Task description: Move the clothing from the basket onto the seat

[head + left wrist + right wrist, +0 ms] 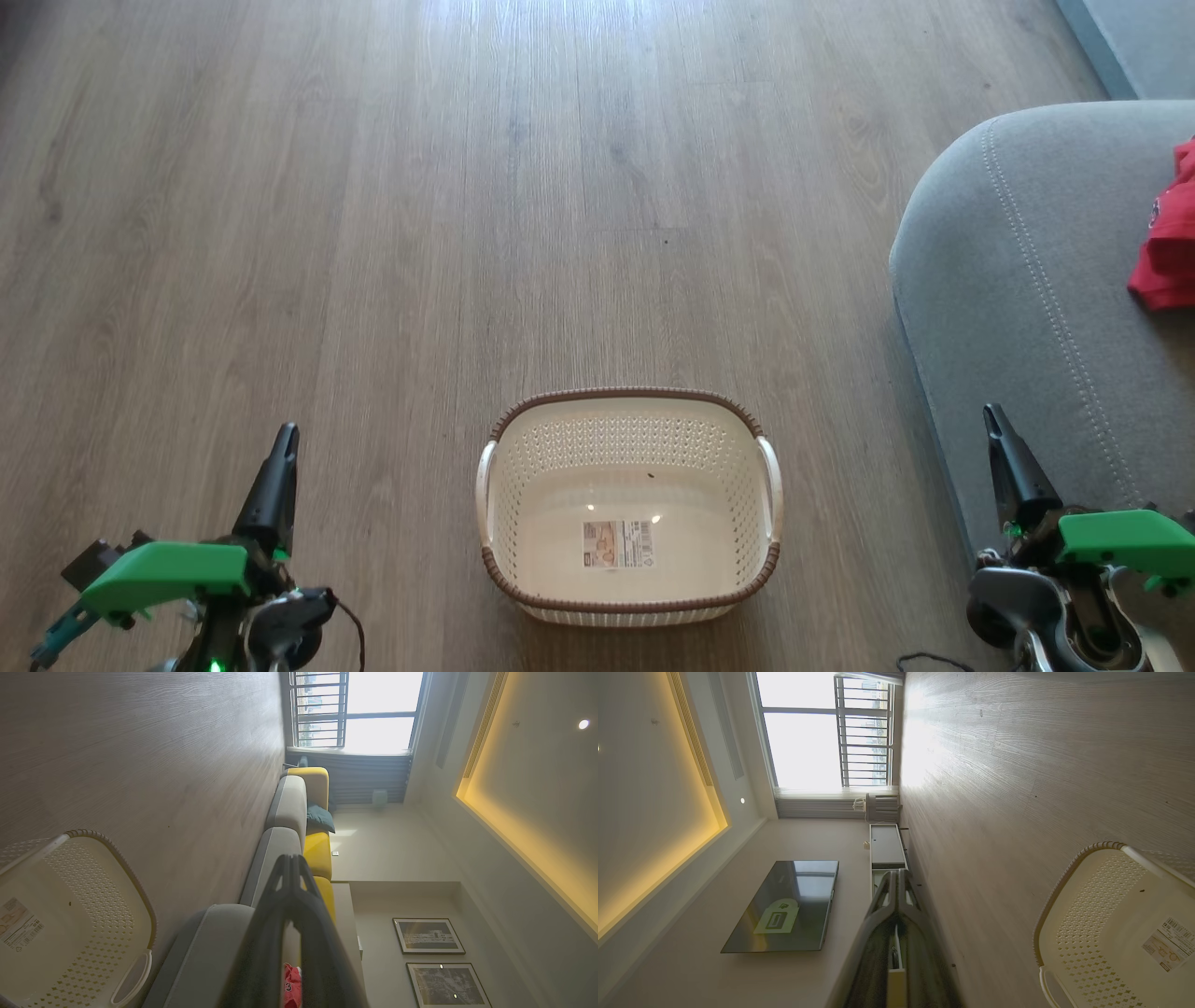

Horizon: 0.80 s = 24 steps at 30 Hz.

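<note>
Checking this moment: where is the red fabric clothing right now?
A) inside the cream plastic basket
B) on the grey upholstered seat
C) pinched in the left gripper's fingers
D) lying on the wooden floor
B: the soft red fabric clothing lies on the large grey upholstered seat, and the cream perforated plastic basket has no fabric in it, just its label sticker.

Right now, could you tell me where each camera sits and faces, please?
Head: on the head, looking down at floor, basket and seat; left gripper, right gripper at bottom corners.
Left wrist: rolled sideways, along shut fingers, past the seat toward the window.
Right wrist: rolled sideways, along shut fingers toward the television and window.
Shared: all three show the basket.
</note>
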{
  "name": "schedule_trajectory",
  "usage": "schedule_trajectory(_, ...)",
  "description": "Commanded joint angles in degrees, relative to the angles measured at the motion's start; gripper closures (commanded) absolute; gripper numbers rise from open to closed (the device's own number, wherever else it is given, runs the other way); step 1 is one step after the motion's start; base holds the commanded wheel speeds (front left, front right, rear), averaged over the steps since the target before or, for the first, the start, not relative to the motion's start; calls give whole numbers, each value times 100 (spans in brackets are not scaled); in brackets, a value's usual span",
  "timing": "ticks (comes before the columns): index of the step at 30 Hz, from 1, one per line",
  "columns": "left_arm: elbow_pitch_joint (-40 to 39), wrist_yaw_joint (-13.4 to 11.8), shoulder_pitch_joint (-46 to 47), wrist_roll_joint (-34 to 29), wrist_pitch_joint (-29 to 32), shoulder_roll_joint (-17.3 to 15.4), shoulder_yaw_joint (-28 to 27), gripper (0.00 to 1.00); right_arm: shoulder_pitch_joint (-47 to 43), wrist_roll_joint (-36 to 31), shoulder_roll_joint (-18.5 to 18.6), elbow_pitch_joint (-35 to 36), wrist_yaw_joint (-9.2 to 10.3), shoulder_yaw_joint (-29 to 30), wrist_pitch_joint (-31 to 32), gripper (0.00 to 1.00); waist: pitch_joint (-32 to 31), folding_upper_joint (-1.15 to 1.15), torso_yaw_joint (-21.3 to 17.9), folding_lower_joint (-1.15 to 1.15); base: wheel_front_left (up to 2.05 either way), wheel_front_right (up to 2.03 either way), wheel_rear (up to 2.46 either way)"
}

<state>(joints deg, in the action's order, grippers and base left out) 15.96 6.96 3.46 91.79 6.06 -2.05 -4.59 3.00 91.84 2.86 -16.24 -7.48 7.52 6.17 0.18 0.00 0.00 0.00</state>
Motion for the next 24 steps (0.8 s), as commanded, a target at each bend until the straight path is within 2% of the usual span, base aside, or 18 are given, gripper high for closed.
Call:
schedule_trajectory(1, -190, 53, 273, 38, 43, -83, -193, 100, 319, 32, 2, 222, -1, -100, 32, 100, 0, 0, 0, 0, 0, 0, 0)
schedule_trajectory(24, -191, 53, 273, 39, 42, -83, -193, 100, 319, 33, 2, 222, -1, -100, 32, 100, 0, 0, 0, 0, 0, 0, 0)
